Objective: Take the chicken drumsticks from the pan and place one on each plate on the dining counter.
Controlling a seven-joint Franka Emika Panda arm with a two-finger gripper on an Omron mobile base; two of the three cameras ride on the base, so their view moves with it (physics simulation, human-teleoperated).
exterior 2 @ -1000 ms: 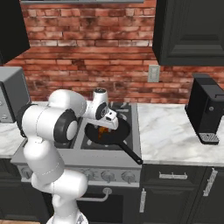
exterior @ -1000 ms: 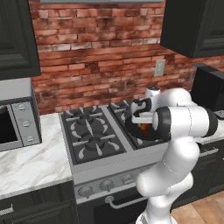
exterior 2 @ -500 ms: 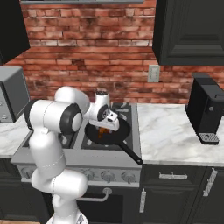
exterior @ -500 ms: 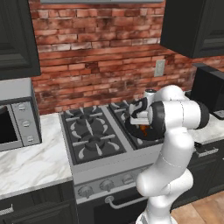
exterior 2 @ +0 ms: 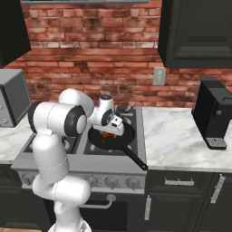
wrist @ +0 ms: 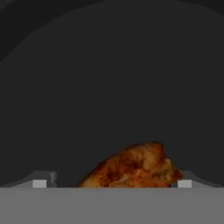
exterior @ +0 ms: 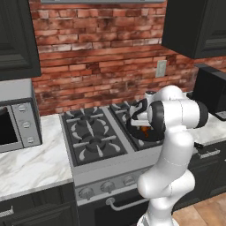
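While you watch the frame centre, red brick wall point(exterior 2: 90, 59) behind, grey-veined marble worktop point(exterior 2: 176, 140) right, round black frying pan point(exterior 2: 113, 141) on black gas stove point(exterior: 95, 139), two-finger gripper point(exterior 2: 108, 132) spread wide over browned drumstick point(wrist: 133, 168).

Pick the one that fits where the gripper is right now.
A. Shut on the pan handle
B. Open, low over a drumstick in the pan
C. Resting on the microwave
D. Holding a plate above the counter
B: the hand view shows the open gripper with a drumstick between its tips, over the pan.
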